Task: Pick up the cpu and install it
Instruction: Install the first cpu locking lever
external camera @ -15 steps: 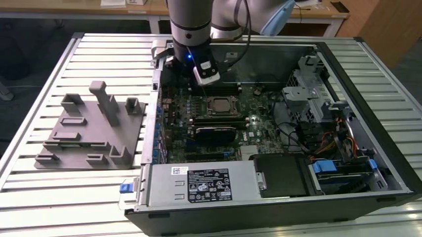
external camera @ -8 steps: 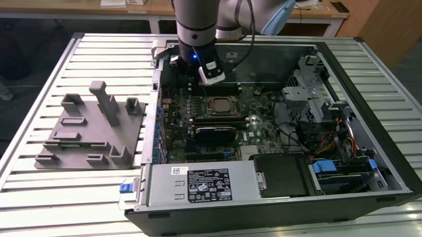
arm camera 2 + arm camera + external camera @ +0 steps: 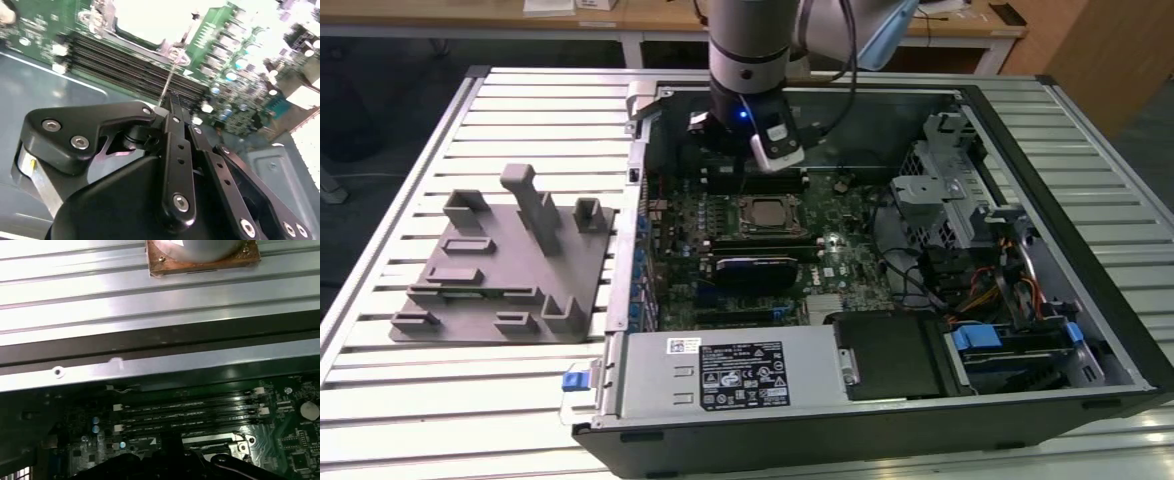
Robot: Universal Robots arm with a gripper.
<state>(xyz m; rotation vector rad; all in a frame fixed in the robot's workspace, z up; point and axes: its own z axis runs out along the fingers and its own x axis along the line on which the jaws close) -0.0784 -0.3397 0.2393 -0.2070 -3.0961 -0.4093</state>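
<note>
The cpu sits flat in its socket near the middle of the motherboard inside the open computer case, its metal top facing up. In the exterior view it looks like a small pale square inside a darker socket frame, its edges running parallel to the walls of the case; being square, it has no clear long axis. In the second wrist view the socket area is washed out to bright white, so the chip's surface cannot be made out there.

Just on the far side of the cpu lie long dark memory slots, and just on its near side sits a black rectangular block. The tool hangs over the far memory slots, just beyond the cpu and not touching it as far as the pictures show. In the second wrist view its black fingers lie close together at the tips with nothing visible between them, so the tool looks narrow and empty.

To the exterior view's right of the board are cables and a metal drive cage; at the near end is a grey power supply. The case rests on a ribbed metal desk. On the exterior view's left, well apart from the cpu, stands a grey plastic fixture with upright posts.
</note>
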